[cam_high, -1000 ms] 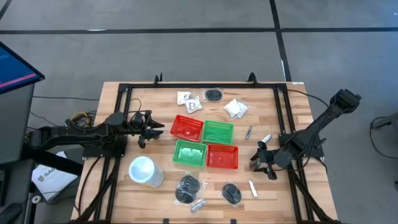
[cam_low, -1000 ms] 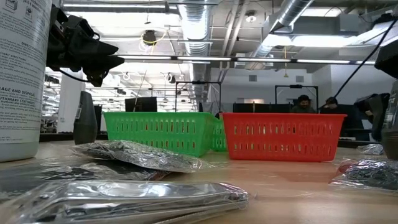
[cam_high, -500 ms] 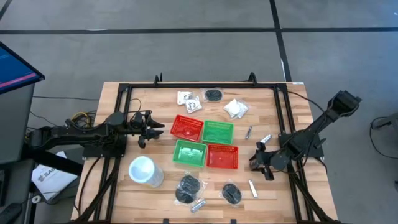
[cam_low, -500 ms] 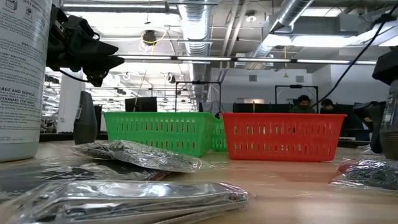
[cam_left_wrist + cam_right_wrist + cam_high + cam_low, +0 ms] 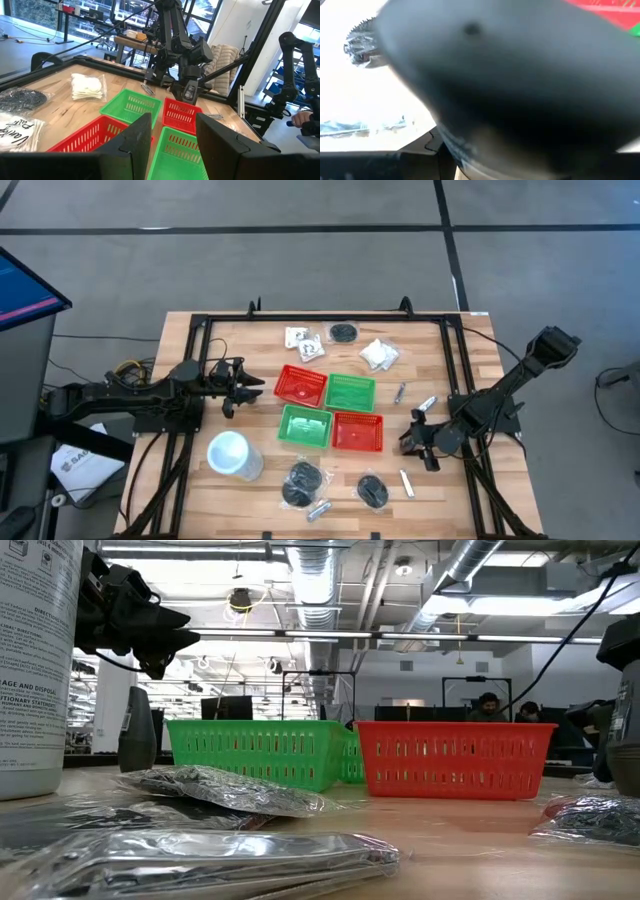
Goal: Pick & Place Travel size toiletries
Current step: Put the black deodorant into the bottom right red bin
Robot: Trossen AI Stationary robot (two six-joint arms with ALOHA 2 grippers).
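The travel size toiletries lie loose around the baskets: white packets [image 5: 379, 354] and a black bundle [image 5: 343, 332] at the back, silvery tubes [image 5: 428, 404] on the right, and two more black bundles [image 5: 301, 482] with tubes [image 5: 407, 483] at the front. My right gripper [image 5: 415, 442] hangs low over the table just right of the front red basket [image 5: 357, 431]. A big dark blurred shape [image 5: 510, 90] fills the right wrist view and hides the fingers. My left gripper [image 5: 245, 388] hovers left of the back red basket [image 5: 300, 385], open [image 5: 172, 130] and holding nothing.
Four baskets sit in a square: red and green [image 5: 350, 392] behind, green [image 5: 304, 426] and red in front. A large white cup [image 5: 230, 454] stands at the front left. A black frame [image 5: 300, 317] rims the table. People sit in the room behind [image 5: 487, 705].
My right gripper has shifted slightly toward the table's front and the red basket, and its dark shape moved at the low view's right edge. The left arm has not moved.
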